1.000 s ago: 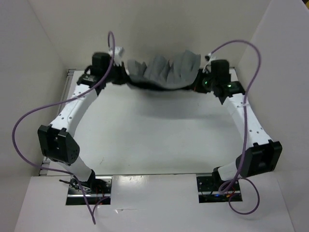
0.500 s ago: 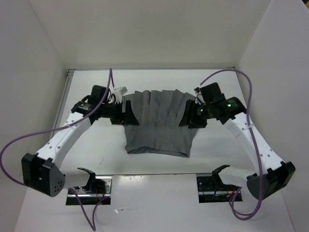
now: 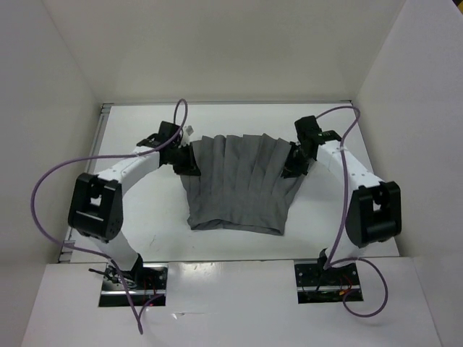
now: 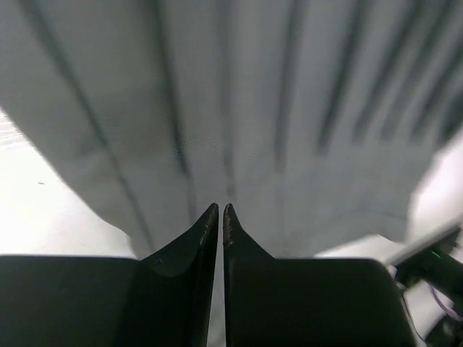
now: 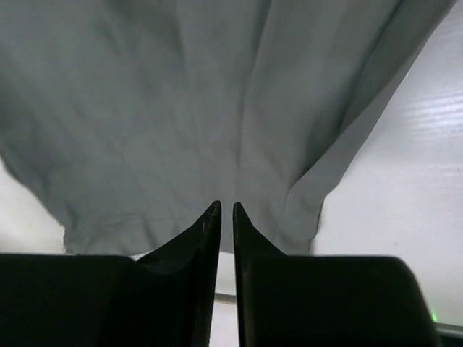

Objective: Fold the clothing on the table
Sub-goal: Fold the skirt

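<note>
Since the clothing [image 3: 237,189] is laid flat at mid-table [image 3: 148,213], pleats lengthwise, its far corners are judged the likely hold for a fold. There the left gripper [image 4: 220,208] and right gripper [image 5: 225,206] are seen pinched nearly closed, though cloth between them cannot be told. Purple cables [image 3: 33,206] are looped outside the arms, well apart from it.

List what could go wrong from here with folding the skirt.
1. The left hand and right hand sit at the far corners of the clothing with jaws almost together. No cloth shows between the tips, so a lift may catch one layer or nothing.
2. The far edge is wider than the near hem, so a fold may land skewed on the table.
</note>
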`<state>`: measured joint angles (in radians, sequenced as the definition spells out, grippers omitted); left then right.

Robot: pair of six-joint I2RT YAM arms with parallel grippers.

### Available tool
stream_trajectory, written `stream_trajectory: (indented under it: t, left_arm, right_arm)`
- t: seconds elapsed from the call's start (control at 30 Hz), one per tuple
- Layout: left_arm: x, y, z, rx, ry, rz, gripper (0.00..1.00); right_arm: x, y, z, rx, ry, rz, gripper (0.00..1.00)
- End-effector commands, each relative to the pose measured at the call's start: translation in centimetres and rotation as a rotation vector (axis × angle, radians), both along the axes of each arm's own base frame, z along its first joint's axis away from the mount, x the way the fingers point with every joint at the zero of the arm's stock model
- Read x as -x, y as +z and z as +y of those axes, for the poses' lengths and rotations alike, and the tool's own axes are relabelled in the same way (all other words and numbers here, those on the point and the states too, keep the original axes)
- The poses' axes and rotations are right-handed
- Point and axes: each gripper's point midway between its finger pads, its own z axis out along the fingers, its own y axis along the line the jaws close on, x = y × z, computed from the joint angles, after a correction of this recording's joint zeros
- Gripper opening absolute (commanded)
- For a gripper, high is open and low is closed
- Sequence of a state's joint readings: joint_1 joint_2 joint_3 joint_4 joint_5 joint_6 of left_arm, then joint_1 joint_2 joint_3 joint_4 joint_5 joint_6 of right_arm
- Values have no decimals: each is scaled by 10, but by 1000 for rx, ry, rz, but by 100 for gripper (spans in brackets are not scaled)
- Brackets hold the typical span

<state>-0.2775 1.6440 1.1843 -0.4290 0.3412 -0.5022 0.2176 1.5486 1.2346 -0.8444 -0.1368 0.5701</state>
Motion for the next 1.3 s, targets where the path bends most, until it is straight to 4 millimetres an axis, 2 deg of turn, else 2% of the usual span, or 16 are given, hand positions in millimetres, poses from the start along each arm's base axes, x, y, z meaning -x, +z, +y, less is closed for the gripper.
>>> stream_trajectory:
  t: [0.0, 0.13, 0.23, 0.37, 0.47, 0.63, 0.73, 0.8, 0.83, 0.87, 0.9, 0.93, 0.97, 1.03, 1.17, 1.27]
  left_arm:
    - [-16, -19, 15, -107, 89, 9, 11]
    - [3, -82, 27, -189, 140, 191, 8]
    - [4, -97, 35, -210, 185, 230, 8]
    - [-36, -93, 44, -206, 247, 203, 8]
    - [-63, -86, 51, -235, 264, 163, 9]
    - [-135, -66, 78, -192, 347, 79, 11]
    - [-171, -35, 85, -89, 367, -11, 16]
    - [-175, -9, 79, -12, 333, -50, 22]
    - [-174, 4, 76, 9, 310, -84, 34]
    - [-167, 38, 73, 40, 296, -145, 45]
    - [-157, 52, 68, 72, 271, -163, 55]
    - [-138, 40, 66, 84, 273, -137, 63]
    - [-121, 73, 66, 111, 271, -200, 70]
    - [-94, 75, 67, 125, 286, -192, 70]
    - [-29, 66, 78, 96, 316, -129, 70]
    - [14, 39, 67, 73, 259, -42, 70]
  right_arm:
    - [-24, -17, -3, -17, -3, -16, 16]
    - [-16, -84, -9, 18, 20, 177, 15]
    - [-18, -112, -18, 38, 6, 244, 15]
    - [-41, -125, -23, 38, -17, 263, 15]
    - [-82, -115, -33, 27, -55, 210, 15]
    - [-167, -58, -45, -31, -116, -33, 15]
    - [-187, -19, -46, -65, -124, -147, 15]
    - [-183, 18, -44, -75, -97, -235, 21]
    - [-177, 29, -45, -66, -78, -259, 31]
    - [-164, 29, -41, -62, -58, -254, 35]
    - [-151, 52, -42, -58, -48, -285, 37]
    - [-140, 55, -43, -53, -41, -282, 39]
    - [-122, 43, -43, -51, -42, -235, 40]
    - [-95, 48, -45, -45, -34, -216, 40]
    - [-37, 14, -43, -61, -25, -90, 41]
    - [-6, 3, -40, -83, -42, -41, 41]
